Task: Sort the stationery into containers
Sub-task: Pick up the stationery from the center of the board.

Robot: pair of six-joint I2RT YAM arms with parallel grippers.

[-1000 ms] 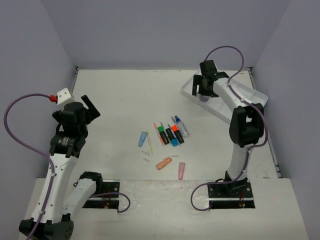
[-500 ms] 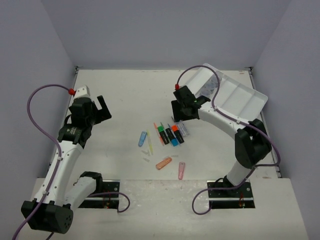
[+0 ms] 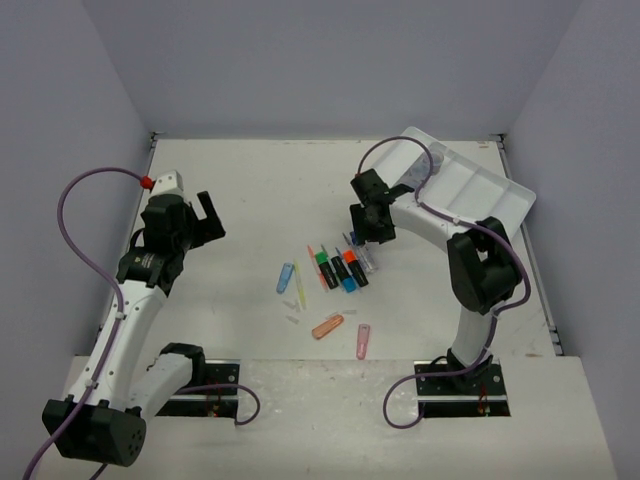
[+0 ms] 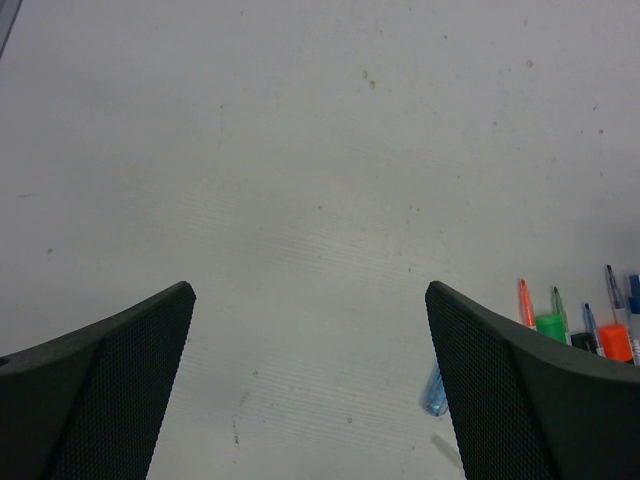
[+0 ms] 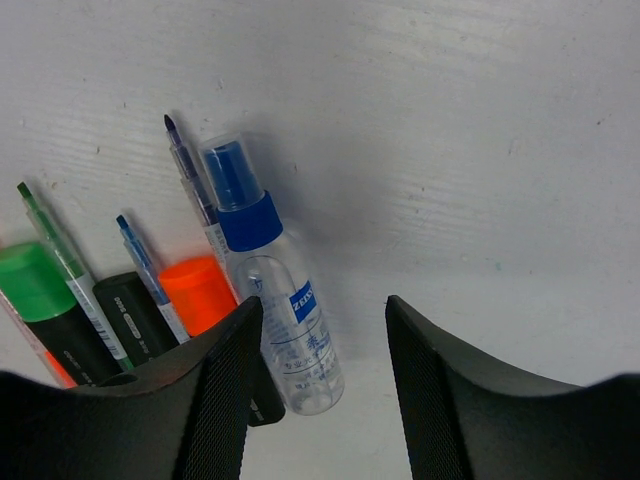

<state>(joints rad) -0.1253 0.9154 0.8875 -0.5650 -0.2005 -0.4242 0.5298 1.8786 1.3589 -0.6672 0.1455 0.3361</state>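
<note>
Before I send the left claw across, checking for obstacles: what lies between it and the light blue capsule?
Nothing: from the left claw to the light blue capsule the table is bare, as the top view shows.

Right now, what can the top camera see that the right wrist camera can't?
Only the top camera shows the white tray, the left gripper, the blue capsule, the orange capsule and the pink capsule. Only the right wrist camera shows the blue label on the clear spray bottle. Both show that bottle, the green highlighter, the orange highlighter and thin pens.
</note>
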